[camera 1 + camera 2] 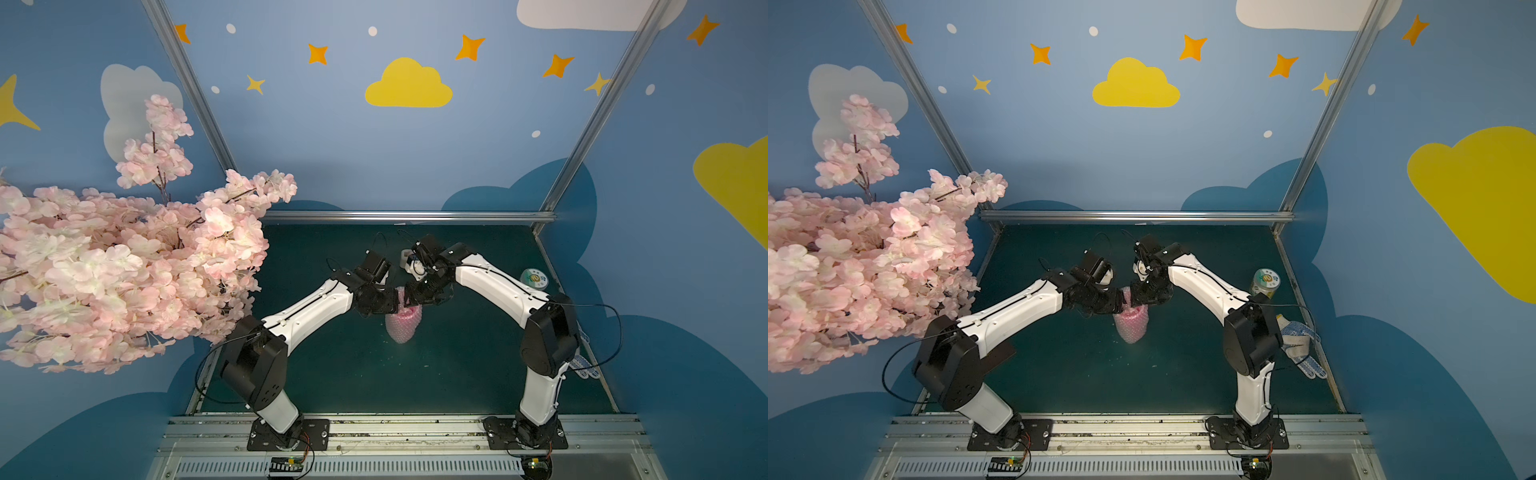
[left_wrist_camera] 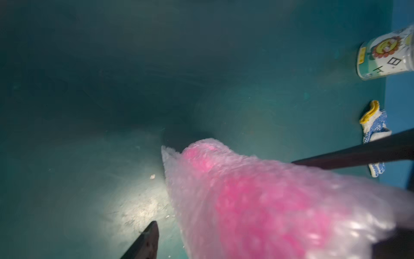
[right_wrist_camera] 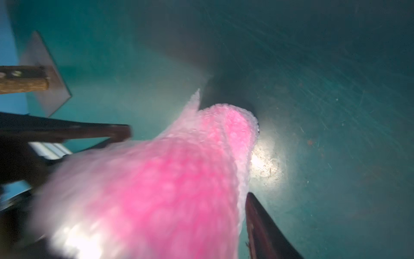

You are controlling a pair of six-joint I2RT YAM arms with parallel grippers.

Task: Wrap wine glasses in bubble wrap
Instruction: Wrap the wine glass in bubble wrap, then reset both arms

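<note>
Bubble wrap [image 2: 174,170] already hugs the pink goblet [image 2: 257,213], upright on the table [image 1: 457,365]. Left gripper [image 2: 224,192] straddles it, jaws spread with a gap. Right gripper [image 3: 189,163] sits against the film, can't tell if it's pinching. Looks light, squishy, slippery: I'd grab the bowl, not loose edges.

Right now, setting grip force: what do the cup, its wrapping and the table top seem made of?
Cup: opaque hot-pink, probably plastic; colour shows solid through the film.
Wrapping: clear bubble film, glossy, with small blisters and glare.
Table top: dark green, dull, scratched; material unclear.
</note>
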